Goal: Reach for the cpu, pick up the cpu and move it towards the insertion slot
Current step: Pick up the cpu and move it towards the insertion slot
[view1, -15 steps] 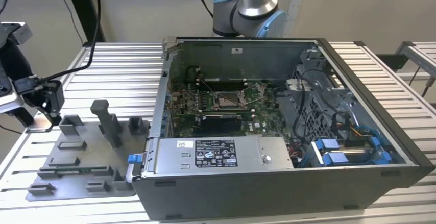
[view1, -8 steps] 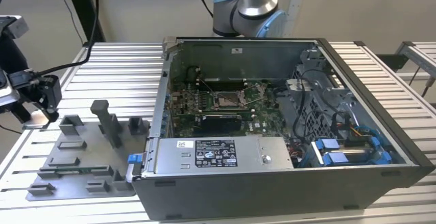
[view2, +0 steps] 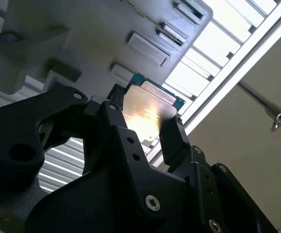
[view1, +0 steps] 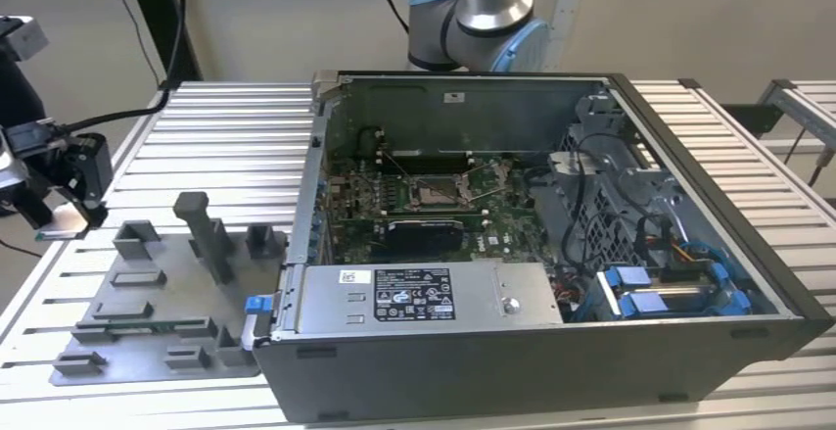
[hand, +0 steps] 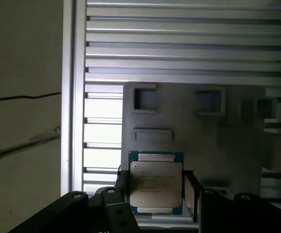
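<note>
Slatted metal surface point(hand: 179, 43) and grey fixture plate point(hand: 179, 121) lie behind the gripper point(hand: 156, 192), which in both wrist views pinches the cpu point(hand: 156, 187) by two opposite edges, at the exterior view's left and well apart from the insertion slot point(view1: 438, 193) inside the open case point(view1: 523, 371).

**Print present, none legible**

In the exterior view, a white sticker point(view1: 350, 276) and a black label point(view1: 415, 296) with pale lines and symbols sit on the silver power supply point(view1: 477, 288). In the first wrist view, faint printed rows cross the top face of the cpu point(hand: 156, 187). None of it can be made out.
</note>
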Available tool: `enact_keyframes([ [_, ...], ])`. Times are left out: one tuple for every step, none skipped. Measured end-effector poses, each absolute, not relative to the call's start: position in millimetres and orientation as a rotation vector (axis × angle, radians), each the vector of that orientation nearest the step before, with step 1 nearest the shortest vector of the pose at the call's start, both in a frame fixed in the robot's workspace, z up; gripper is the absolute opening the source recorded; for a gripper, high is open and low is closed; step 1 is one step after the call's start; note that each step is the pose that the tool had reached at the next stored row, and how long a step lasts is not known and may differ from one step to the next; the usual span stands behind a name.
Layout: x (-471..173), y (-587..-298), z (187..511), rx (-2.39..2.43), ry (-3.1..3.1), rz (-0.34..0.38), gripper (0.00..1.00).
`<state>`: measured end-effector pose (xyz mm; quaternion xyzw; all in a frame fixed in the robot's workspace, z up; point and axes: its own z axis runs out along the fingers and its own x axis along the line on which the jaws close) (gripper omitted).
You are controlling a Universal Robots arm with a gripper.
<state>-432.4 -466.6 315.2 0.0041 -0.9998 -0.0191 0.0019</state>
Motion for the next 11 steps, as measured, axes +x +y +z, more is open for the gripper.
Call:
enact_keyframes([
  [-432.4, -466.6, 316.5, 0.013, -3.137, -0.060, 0.00],
  [-432.4, -466.6, 317.7, 0.013, -3.137, -0.060, 0.00],
  [-432.4, -466.6, 319.1, 0.013, -3.137, -0.060, 0.00],
  [-432.4, -466.6, 320.6, 0.013, -3.137, -0.060, 0.00],
  [-432.4, -466.6, 322.1, 0.013, -3.137, -0.060, 0.00],
  [-432.4, -466.6, 323.5, 0.013, -3.137, -0.060, 0.00],
  [-432.4, -466.6, 324.7, 0.013, -3.137, -0.060, 0.00],
  [-432.4, -466.6, 325.8, 0.013, -3.137, -0.060, 0.00],
  [-432.4, -466.6, 327.3, 0.013, -3.137, -0.060, 0.00],
  [-432.4, -466.5, 329.1, 0.013, -3.137, -0.060, 0.00],
  [-432.4, -466.6, 331.0, 0.013, -3.137, -0.060, 0.00],
])
